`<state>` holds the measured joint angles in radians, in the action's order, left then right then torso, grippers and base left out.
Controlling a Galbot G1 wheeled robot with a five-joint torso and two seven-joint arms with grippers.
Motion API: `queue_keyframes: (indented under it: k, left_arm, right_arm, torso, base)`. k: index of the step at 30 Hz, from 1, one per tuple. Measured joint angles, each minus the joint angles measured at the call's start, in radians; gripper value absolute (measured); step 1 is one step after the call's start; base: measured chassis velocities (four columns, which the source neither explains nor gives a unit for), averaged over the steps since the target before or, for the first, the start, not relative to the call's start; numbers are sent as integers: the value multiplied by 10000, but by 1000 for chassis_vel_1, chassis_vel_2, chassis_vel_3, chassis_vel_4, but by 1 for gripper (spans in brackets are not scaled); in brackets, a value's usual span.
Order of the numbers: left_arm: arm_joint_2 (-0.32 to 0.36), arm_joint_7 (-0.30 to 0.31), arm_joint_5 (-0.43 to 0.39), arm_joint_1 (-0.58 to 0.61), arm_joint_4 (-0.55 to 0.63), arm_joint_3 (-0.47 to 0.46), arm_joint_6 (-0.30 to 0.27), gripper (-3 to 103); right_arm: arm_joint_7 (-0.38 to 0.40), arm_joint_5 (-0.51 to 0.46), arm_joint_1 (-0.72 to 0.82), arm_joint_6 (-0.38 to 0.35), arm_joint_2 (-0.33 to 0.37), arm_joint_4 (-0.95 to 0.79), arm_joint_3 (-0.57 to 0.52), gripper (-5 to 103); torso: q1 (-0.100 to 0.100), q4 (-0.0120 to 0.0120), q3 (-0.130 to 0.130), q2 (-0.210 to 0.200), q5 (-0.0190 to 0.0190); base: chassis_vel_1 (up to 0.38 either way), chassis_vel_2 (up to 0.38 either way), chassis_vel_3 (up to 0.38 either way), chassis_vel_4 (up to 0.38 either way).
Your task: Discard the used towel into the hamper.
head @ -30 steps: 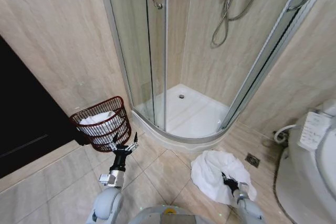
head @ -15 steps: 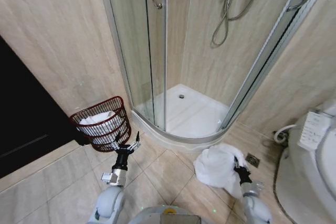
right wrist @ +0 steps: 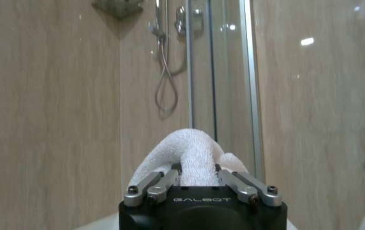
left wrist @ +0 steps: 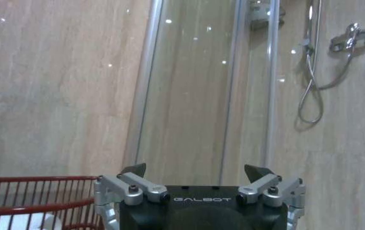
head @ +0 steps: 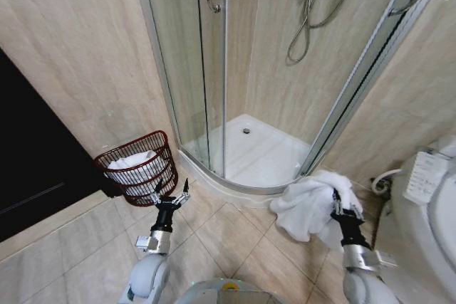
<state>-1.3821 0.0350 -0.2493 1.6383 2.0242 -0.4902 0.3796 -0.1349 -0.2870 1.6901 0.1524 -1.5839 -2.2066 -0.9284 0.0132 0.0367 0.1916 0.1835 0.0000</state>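
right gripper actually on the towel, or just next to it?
Touching. In the right wrist view the right gripper has its fingers closed against a fold of the white towel; the head view shows the towel hanging from it.

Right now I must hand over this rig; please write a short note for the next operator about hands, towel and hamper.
Right hand: shut on the white towel, lifted off the floor beside the shower tray.
Left hand: open, empty, hovering just in front of the hamper.
Hamper: by the left wall, already holding some white cloth.
Done: towel picked up.
Left: carry it across to the hamper and drop it in.
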Motion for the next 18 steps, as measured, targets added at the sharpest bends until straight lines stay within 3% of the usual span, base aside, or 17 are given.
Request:
queue_keyframes:
  k: [9,18]
  left_arm:
    - [74,-73,-153,19,157,-46,52,100]
    - [24,-167,-176,44,126,-120,-69,100]
  right_arm:
    - [635,220,282,-518,-144,-1620,264,18]
    - [894,744,297,-599,-167,-2010,690,18]
  torso:
    - [0,0,0,0,0]
    - [0,0,0,0,-1]
  base:
    - [0,0,0,0]
    - [0,0,0,0]
